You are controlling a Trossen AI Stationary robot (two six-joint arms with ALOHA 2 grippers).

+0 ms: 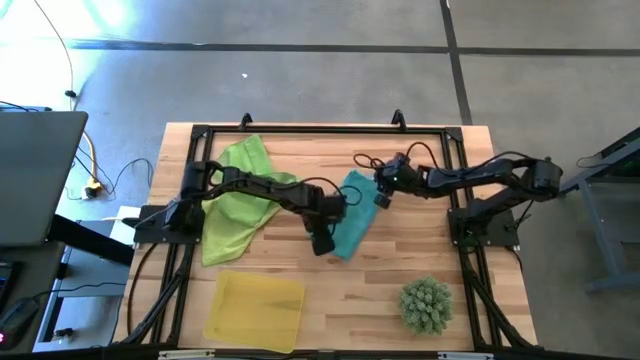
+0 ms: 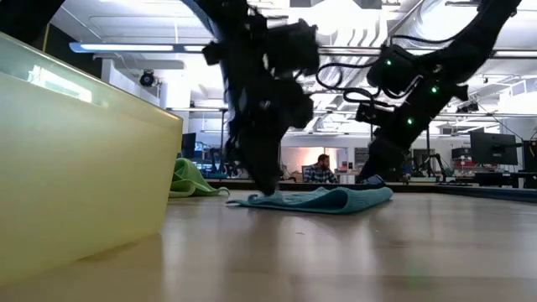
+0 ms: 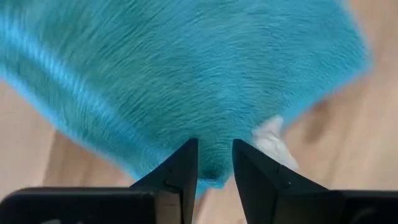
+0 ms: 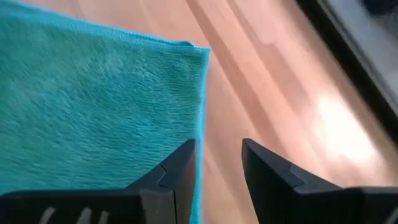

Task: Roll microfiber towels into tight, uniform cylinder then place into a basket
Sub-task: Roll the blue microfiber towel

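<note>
Folded towel mid-table, crumpled towel to its left; basket before both, plant right
</note>
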